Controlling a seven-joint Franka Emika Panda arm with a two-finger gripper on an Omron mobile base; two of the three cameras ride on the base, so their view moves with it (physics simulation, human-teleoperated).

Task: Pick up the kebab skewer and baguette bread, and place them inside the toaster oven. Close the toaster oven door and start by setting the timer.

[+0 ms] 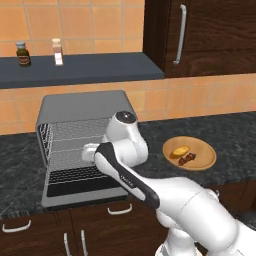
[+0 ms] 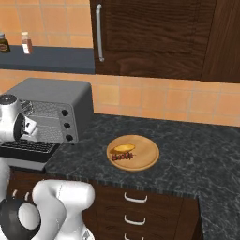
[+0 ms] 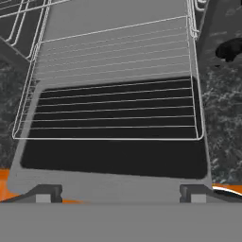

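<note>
The toaster oven (image 1: 85,105) (image 2: 56,93) stands on the dark counter with its door (image 1: 80,187) (image 2: 28,147) (image 3: 113,158) dropped flat. A wire rack (image 3: 113,94) is slid out over the door's glass. My gripper (image 1: 90,152) (image 2: 28,126) (image 3: 120,194) hovers in front of the oven mouth above the door, open, with nothing between its fingers. To the oven's right, the baguette bread (image 1: 180,150) (image 2: 123,148) and the kebab skewer (image 1: 188,159) (image 2: 123,156) lie side by side on a round wooden plate (image 1: 205,150) (image 2: 145,152), well away from the gripper.
Three black knobs (image 2: 67,125) run down the oven's right side. Two small spice bottles (image 1: 22,53) (image 1: 58,51) stand on a dark shelf above. A dark wood cabinet (image 1: 200,35) hangs over the plate. Counter stretches right of the plate, with drawers (image 2: 136,199) under its front edge.
</note>
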